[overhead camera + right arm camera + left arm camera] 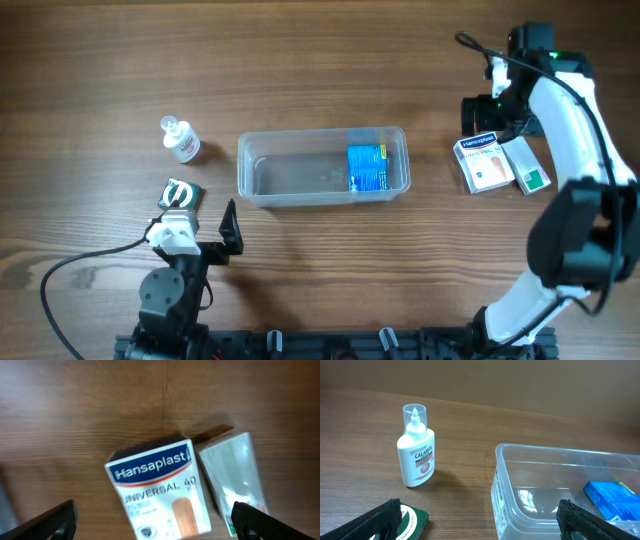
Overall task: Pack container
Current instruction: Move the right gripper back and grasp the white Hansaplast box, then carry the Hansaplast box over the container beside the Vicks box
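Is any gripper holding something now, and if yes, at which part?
Nothing is held. The left gripper stands open near the container; the right gripper is open over the Hansaplast box, not closed on it.

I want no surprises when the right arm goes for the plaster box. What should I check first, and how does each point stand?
1. The right pincer is open: ok.
2. The plaster box is centred under it: ok.
3. The white and green box is clear of the plaster box: not ok, it lies close beside it.
4. Room in the container: ok, only a blue box at its right end.
5. The left pincer is out of the way: ok, open, left of the container.
6. Height above the plaster box: cannot tell.
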